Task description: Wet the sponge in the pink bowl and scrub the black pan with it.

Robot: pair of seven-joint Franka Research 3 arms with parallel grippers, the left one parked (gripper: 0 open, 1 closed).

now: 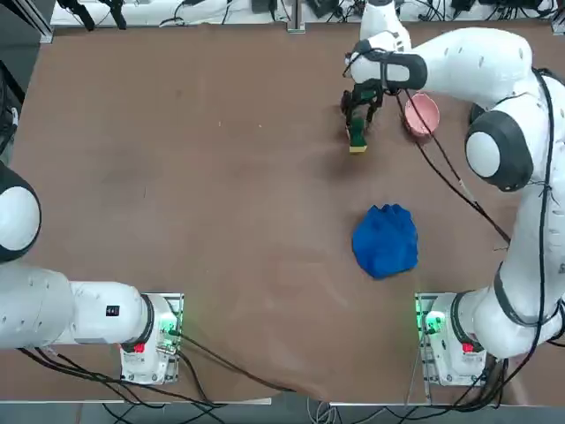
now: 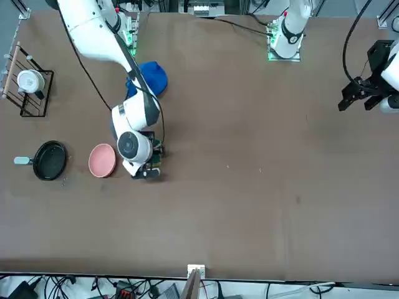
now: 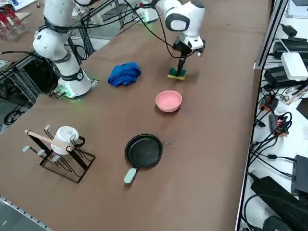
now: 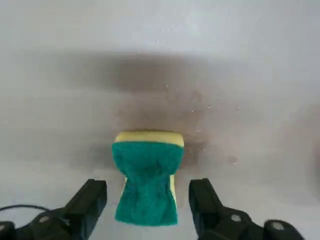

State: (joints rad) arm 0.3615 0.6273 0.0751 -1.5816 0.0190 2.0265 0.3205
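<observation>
The sponge (image 4: pixel 147 175), green with a yellow layer, lies on the brown table (image 1: pixel 221 177). My right gripper (image 4: pixel 147 187) stands open over it, one finger on either side with a gap to each. The sponge (image 1: pixel 357 138) sits just left of the pink bowl (image 1: pixel 422 115) in the top view, below the gripper (image 1: pixel 358 122). In the right side view the gripper (image 3: pixel 181 66) points down at the sponge (image 3: pixel 176 74), and the pink bowl (image 3: pixel 168 100) and black pan (image 3: pixel 144 150) lie nearer the camera. The front view shows pan (image 2: pixel 50 160), bowl (image 2: pixel 102 160) and gripper (image 2: pixel 149 169) in a row.
A crumpled blue cloth (image 1: pixel 386 240) lies between the sponge and the right arm's base. A wire rack holding a white mug (image 3: pixel 60 149) stands near the table's right edge beyond the pan. The pan's grey handle (image 3: pixel 130 175) points away from the bowl.
</observation>
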